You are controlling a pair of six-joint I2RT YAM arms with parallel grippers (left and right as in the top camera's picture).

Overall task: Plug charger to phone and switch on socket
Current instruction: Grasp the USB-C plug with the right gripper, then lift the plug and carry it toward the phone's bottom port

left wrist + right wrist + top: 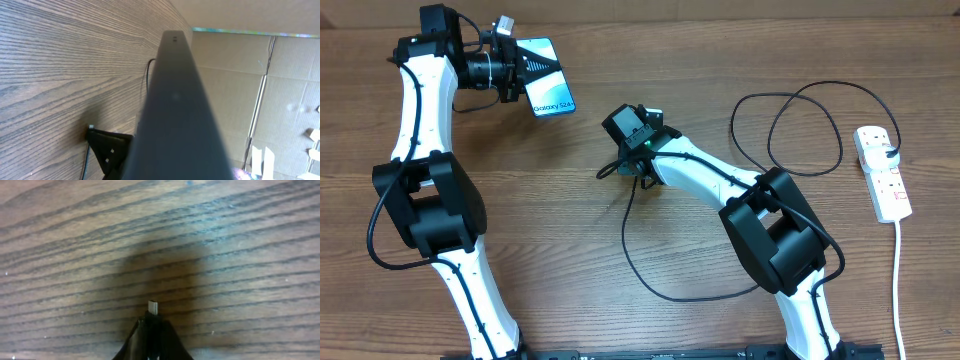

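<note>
Charger [665, 290]: the connector tip [153, 307] is clamped in the right claw [623, 165]. The jaws are together on the black plug body, and only the short metal tongue stands proud of the fingertips [142, 340]. The tip hangs close above the bare table [650, 60], mid-table, pointing down at the wood, not toward the phone. Gripping right behind the tongue looks deliberate: the mating end is free and there is little flex for insertion. The cable trails from the claw in a slack curve toward the near edge, disappears behind the right arm, then loops at far right. It ends at a black plug [891, 152] seated in the socket [883, 185]. With that slack, moving the tip should not tug the strip. Phone [553, 95]: far left, well apart from the tip, clamped across its middle from one long side by the left claw [532, 68], lit screen up, apparently held off the table. The left wrist view looks along its dark edge [175, 110] to small openings at one end [174, 37], so the port end seems offered toward the right arm. The socket lies at the right edge of the table, white cord [898, 280] running to the near edge; switch position is not readable. Judgement: the connector is in hand; next, swing the tongue toward the port and align it. A wrong angle is the main risk. The switch step is not yet done.
</note>
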